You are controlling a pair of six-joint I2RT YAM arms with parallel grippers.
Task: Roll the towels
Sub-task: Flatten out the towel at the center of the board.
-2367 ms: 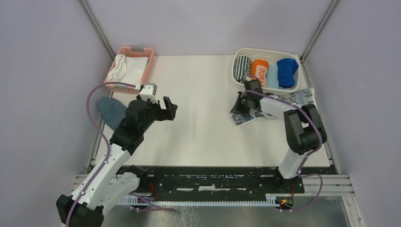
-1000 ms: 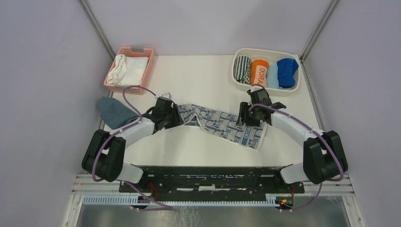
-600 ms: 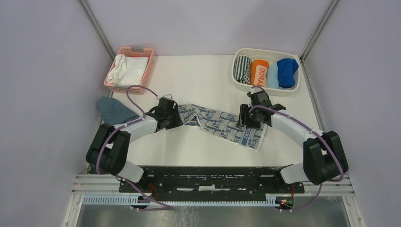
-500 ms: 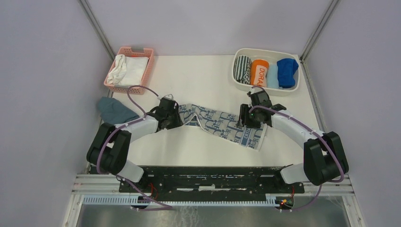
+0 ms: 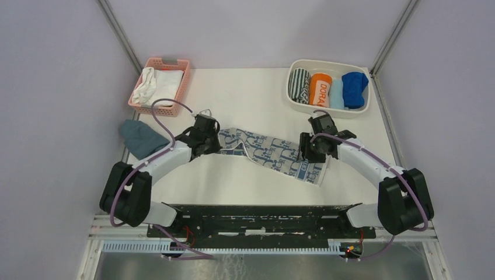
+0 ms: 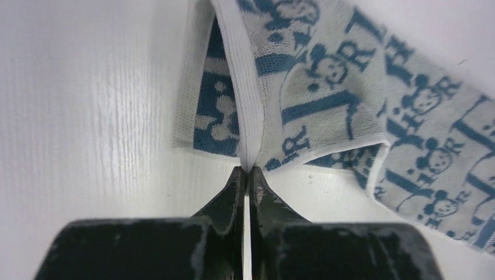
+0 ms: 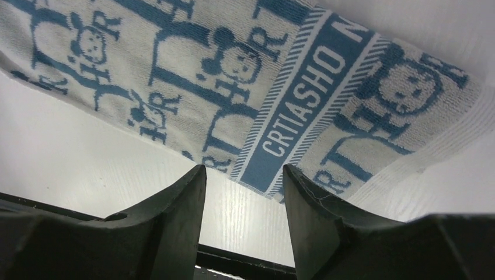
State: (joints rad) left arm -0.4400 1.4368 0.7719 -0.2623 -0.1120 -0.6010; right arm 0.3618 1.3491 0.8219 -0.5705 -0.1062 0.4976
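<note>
The long whitish towel with the grey-blue print lies stretched across the middle of the table. My left gripper sits at its left end. In the left wrist view that gripper is shut on the towel's white hem, pinching it into a raised fold. My right gripper hovers over the towel's right end. Seen from the right wrist, this gripper is open, empty, with the printed towel just beyond its fingertips. The light blue towel and the royal blue towel sit in the white bin.
The white bin at the back right also holds a striped roll and an orange roll. A pink basket with white cloths stands at the back left. A teal-grey cloth lies at the left edge.
My left gripper has shut on the towel's left hem and lifted it a little. My right gripper opened part way and shifted slightly toward the near side.
</note>
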